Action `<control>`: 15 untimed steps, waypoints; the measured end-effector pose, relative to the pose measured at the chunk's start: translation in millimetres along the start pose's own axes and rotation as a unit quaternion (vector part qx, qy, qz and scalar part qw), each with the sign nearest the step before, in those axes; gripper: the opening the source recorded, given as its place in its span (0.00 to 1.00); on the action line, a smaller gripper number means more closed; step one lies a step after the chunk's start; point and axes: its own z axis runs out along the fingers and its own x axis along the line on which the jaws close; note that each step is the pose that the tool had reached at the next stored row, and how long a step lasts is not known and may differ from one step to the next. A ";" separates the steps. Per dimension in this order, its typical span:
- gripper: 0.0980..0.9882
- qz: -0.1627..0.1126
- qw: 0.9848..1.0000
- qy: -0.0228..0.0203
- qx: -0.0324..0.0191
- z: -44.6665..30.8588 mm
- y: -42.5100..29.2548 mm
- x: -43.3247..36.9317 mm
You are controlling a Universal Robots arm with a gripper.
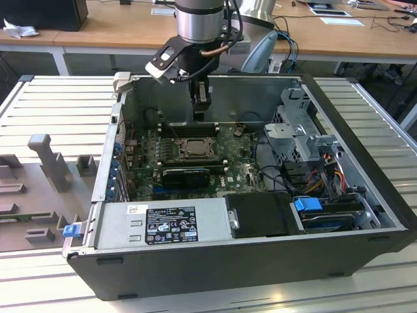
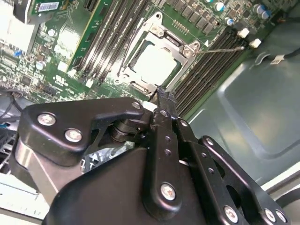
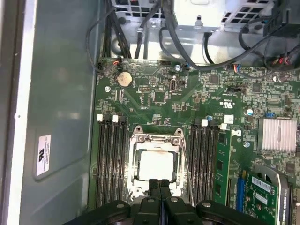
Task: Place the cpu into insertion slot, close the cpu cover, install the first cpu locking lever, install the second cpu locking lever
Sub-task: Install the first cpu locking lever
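claw (image 3: 159, 185): fingertips pinched together, nothing held, hovers over the insertion slot (image 1: 193, 149) edge, likely narrowed to push as one tip | cpu (image 3: 153, 166): seated in the slot, cpu cover (image 3: 135, 161) down over it | locking lever (image 2: 222, 47): juts sideways, apparently unlatched

Silver-grey arm (image 1: 195, 23), black cable (image 1: 237, 25); black tool (image 3: 159, 183), silver screws (image 2: 168, 190)

cpu (image 3: 153, 165) in insertion slot (image 3: 133, 164), memory slots (image 3: 111, 159) on both sides
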 end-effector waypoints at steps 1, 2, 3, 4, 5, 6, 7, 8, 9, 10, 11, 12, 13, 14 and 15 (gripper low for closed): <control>0.01 -0.016 1.000 0.000 0.000 0.0 0.0 0.0; 0.01 -0.035 0.999 0.000 0.001 0.0 0.0 0.0; 0.01 -0.051 0.999 0.000 0.001 0.0 0.0 0.0; 0.01 -0.063 0.998 0.000 0.002 0.0 0.0 0.0; 0.01 -0.071 0.998 0.001 0.002 0.0 0.0 0.0; 0.01 -0.076 0.997 0.001 0.002 0.0 0.0 0.0; 0.01 -0.084 0.996 0.001 0.002 0.0 0.0 0.0; 0.01 -0.087 0.996 0.001 0.002 0.0 0.0 0.0; 0.01 -0.090 0.996 0.001 0.002 0.0 0.0 0.0; 0.01 -0.093 0.996 0.001 0.002 0.0 0.0 0.0; 0.01 -0.095 0.995 0.001 0.002 0.0 0.0 0.0; 0.01 -0.102 0.995 0.002 0.002 0.0 0.0 0.0; 0.01 -0.106 0.994 0.002 0.002 0.0 0.0 0.0; 0.01 -0.109 0.994 0.002 0.002 0.0 0.0 0.0; 0.01 -0.114 0.993 0.002 0.003 0.0 0.0 0.0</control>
